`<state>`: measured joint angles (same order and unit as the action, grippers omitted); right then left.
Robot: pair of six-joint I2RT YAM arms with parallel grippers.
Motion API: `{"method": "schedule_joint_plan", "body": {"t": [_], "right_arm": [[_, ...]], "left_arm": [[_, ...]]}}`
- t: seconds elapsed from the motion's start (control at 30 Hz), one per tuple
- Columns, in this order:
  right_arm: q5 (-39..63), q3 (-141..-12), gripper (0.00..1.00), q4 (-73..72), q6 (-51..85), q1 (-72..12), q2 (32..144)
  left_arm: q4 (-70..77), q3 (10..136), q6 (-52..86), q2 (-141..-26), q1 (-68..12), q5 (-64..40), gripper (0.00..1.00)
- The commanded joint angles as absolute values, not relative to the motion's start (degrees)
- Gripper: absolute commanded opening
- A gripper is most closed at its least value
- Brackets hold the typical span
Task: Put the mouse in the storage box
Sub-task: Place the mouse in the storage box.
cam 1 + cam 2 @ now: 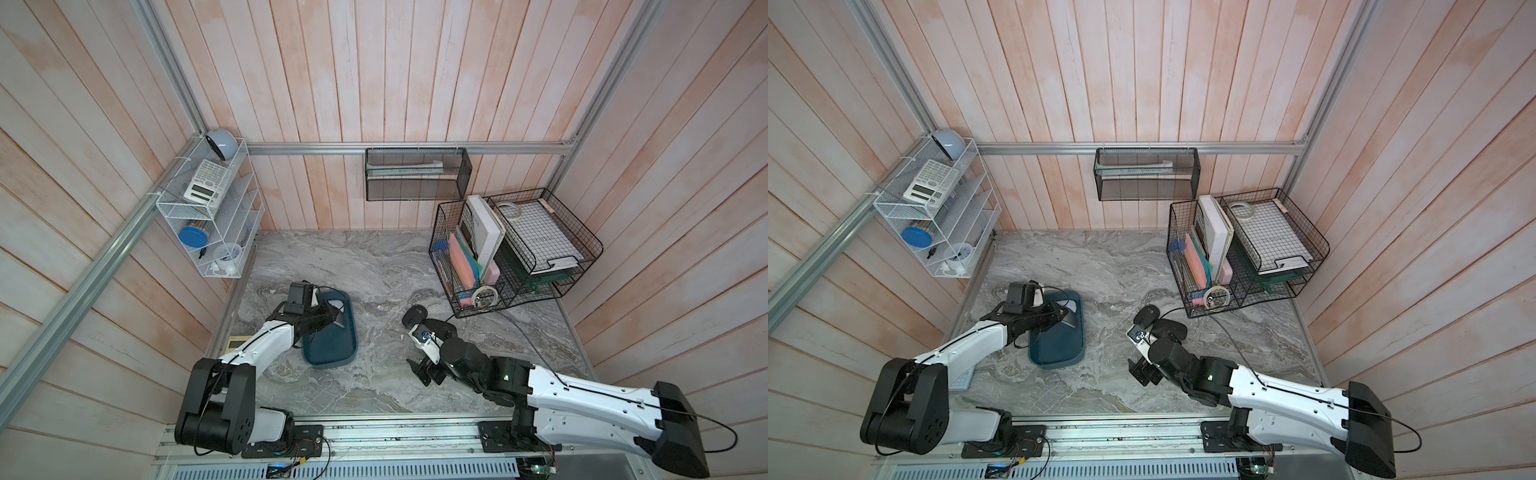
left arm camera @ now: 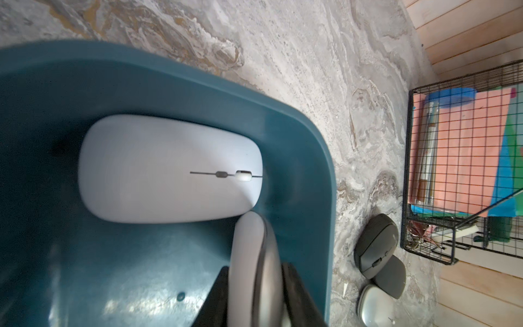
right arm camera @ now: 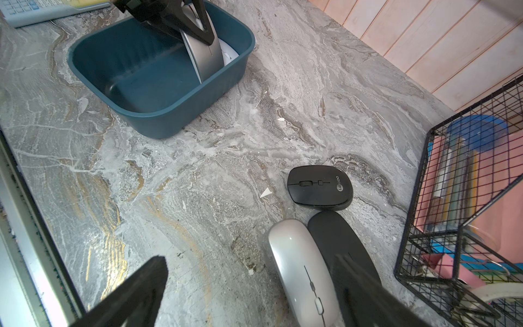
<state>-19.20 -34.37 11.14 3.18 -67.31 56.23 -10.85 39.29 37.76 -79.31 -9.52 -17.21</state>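
The teal storage box point(image 1: 332, 365) point(image 3: 158, 119) stands on the marble table at the left. My left gripper point(image 2: 254, 297) point(image 1: 334, 318) is shut on a silver-grey mouse point(image 2: 254, 263) point(image 3: 205, 59), held on edge inside the box at its far end. Beside it a white mouse point(image 2: 169, 170) lies flat on the box floor. My right gripper point(image 3: 249, 259) point(image 1: 426, 372) is open low over the table. A silver mouse point(image 3: 297, 263) lies on the table below its fingers. A flat black mouse point(image 3: 336, 235) touches the silver one, and a black mouse with a logo point(image 3: 319, 186) lies just beyond.
Black wire baskets point(image 1: 515, 257) with folders and papers stand at the back right, close to the loose mice. A white wire rack point(image 1: 212, 212) hangs on the left wall and a mesh basket point(image 1: 415, 174) on the back wall. A calculator point(image 1: 237, 343) lies under my left arm.
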Motion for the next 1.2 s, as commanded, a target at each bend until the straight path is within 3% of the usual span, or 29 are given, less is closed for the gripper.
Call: {"method": "schedule_joint_plan", "body": {"t": [0.0, 0.2, 0.47, 0.87, 1.17], "right_arm": [[-19.1, -34.6, 0.98, 11.0, 3.4, -67.1, 56.3], [-19.0, -34.6, 0.98, 10.7, 3.4, -67.2, 56.4], [-18.7, -34.6, 0.98, 10.6, 3.6, -67.2, 56.6], [-19.1, -34.5, 0.98, 10.6, 3.5, -67.2, 56.5], [-20.3, -35.1, 0.98, 11.8, 5.0, -65.8, 56.2]], "left_arm": [[-15.5, 38.7, 37.3, -81.1, -9.4, -15.1, 0.32], [-19.3, 39.6, 36.5, -79.7, -9.3, -11.9, 0.58], [-22.9, 42.0, 35.8, -78.4, -9.4, -8.7, 0.74], [-26.3, 43.9, 35.5, -76.3, -9.3, -6.0, 0.79], [-28.9, 45.8, 36.3, -69.8, -9.4, -9.8, 0.79]]}}
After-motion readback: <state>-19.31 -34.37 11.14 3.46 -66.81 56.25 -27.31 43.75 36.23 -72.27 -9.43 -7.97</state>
